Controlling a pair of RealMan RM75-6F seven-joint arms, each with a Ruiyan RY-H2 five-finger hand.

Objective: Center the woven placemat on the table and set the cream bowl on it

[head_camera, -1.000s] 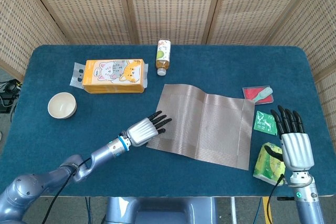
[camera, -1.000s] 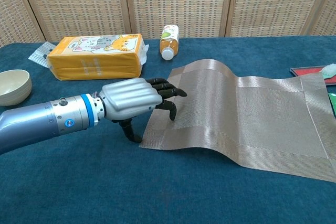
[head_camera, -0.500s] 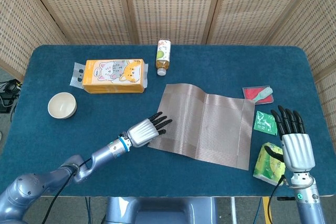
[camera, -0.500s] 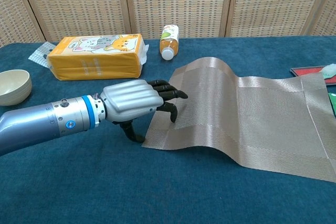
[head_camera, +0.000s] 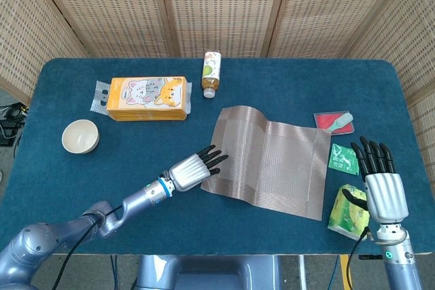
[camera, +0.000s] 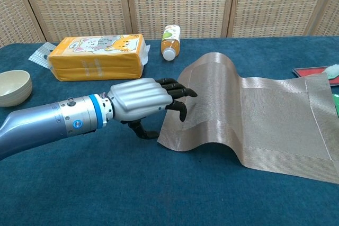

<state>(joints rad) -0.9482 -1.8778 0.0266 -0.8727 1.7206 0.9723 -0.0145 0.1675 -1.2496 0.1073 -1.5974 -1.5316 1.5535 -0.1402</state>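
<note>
The woven placemat (head_camera: pixel 279 161) (camera: pixel 265 115) lies right of the table's middle, its left part buckled up into a hump. My left hand (head_camera: pixel 194 168) (camera: pixel 140 99) pushes the mat's near-left edge, fingers on top and thumb against it. The cream bowl (head_camera: pixel 80 136) (camera: pixel 13 87) stands upright and empty at the left side of the table, well away from the mat. My right hand (head_camera: pixel 380 185) hovers at the near right edge with fingers straight and apart, holding nothing; only the head view shows it.
An orange cat-print box (head_camera: pixel 148 98) (camera: pixel 95 56) lies at the back left, a small bottle (head_camera: pixel 211 73) (camera: pixel 170 41) on its side behind the mat. A red item (head_camera: pixel 332 121), a green sachet (head_camera: pixel 344 159) and a green packet (head_camera: pixel 348 212) sit right of the mat.
My left hand has moved right with the mat's left edge, and the mat has bunched into a taller hump. The right hand and bowl have stayed put.
</note>
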